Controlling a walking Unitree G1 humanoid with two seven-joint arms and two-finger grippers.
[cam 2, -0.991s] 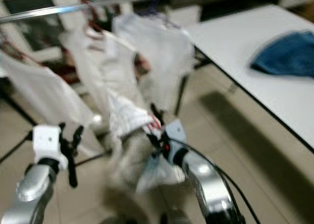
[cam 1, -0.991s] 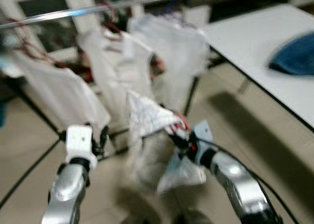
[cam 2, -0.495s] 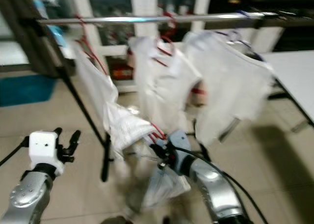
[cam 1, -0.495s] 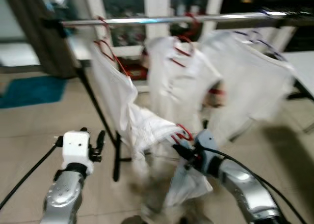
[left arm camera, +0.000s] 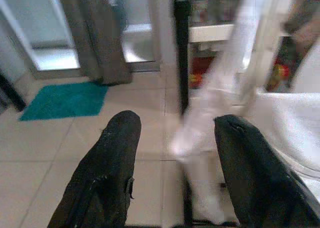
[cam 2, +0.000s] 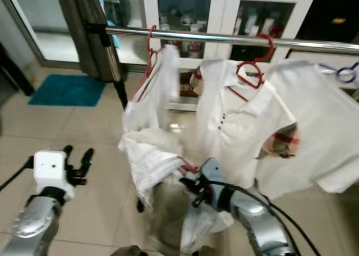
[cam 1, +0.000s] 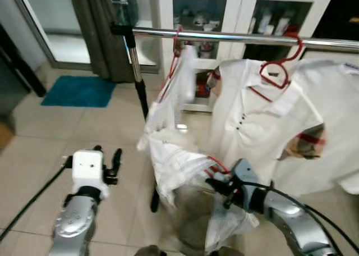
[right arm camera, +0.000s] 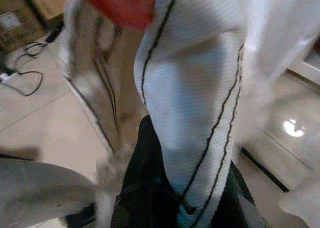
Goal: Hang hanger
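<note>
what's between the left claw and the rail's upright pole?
Bare tile floor only. In the left eye view the open left claw sits short of the pole, nothing in the gap.

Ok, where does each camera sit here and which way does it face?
Left and right eye views: head, looking forward and down at the silver clothes rail; both silver arms show.
Left wrist view: along the open left claw toward the teal floor mat.
Right wrist view: along the right claw, shut on the red hanger with white garment.
All views share that garment.
</note>
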